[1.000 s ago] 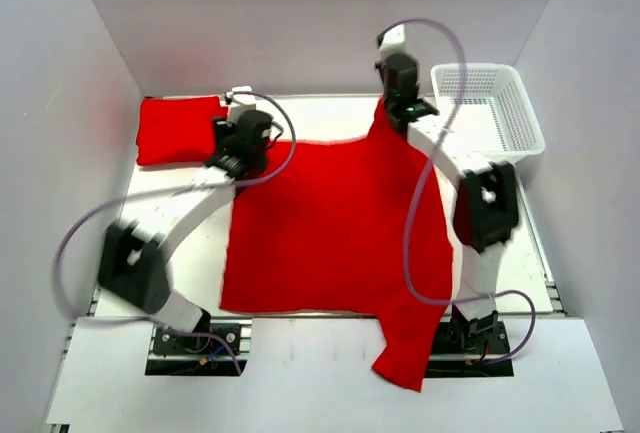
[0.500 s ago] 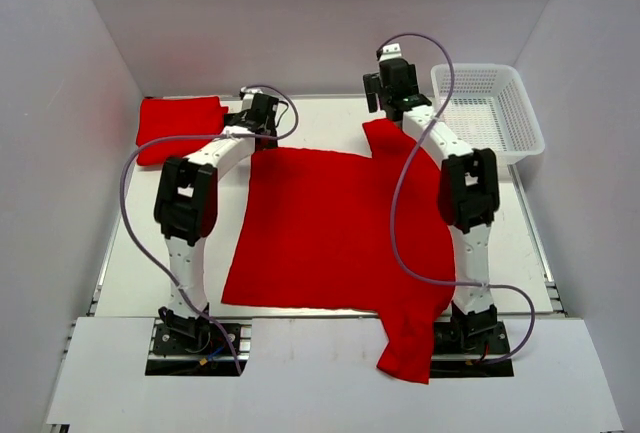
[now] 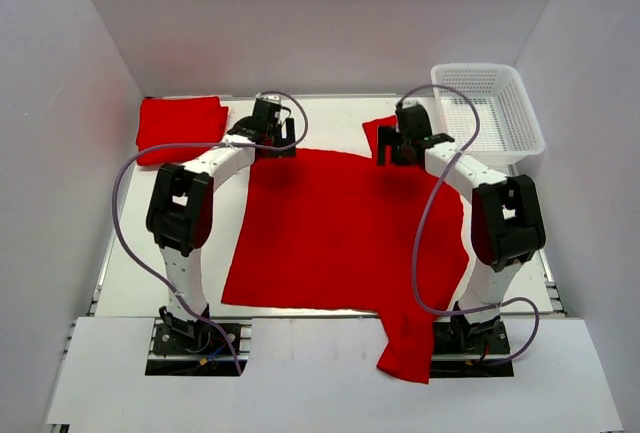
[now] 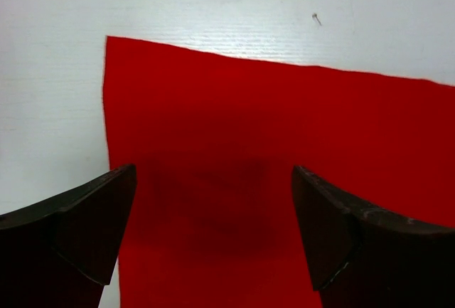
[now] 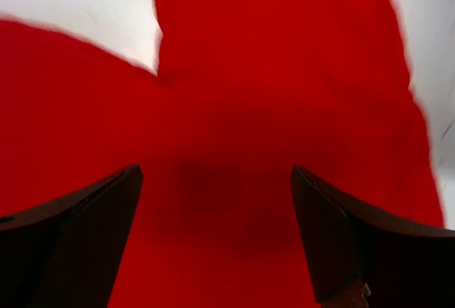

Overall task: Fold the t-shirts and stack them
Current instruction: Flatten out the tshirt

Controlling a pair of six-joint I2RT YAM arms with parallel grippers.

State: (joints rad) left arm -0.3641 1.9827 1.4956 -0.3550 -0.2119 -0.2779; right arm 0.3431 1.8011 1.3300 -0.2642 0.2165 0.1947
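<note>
Slack returns to the spread t-shirt (image 3: 340,223), now flat on the desk (image 3: 140,233), as left claw (image 4: 213,233) and right claw (image 5: 213,233), both apart, drop over its far edge for folding.

White tabletop (image 3: 335,121) seen from above, carrying three items: a red spread t-shirt (image 3: 340,223) lying flat across the centre, a red folded t-shirt (image 3: 178,125) at the far left corner, and a white mesh basket (image 3: 470,66) at the far right corner. One sleeve of the spread t-shirt lies near the basket, while the other hangs over the tabletop's near edge. The folded t-shirt rests near the spread t-shirt's far left corner, not touching it.
</note>
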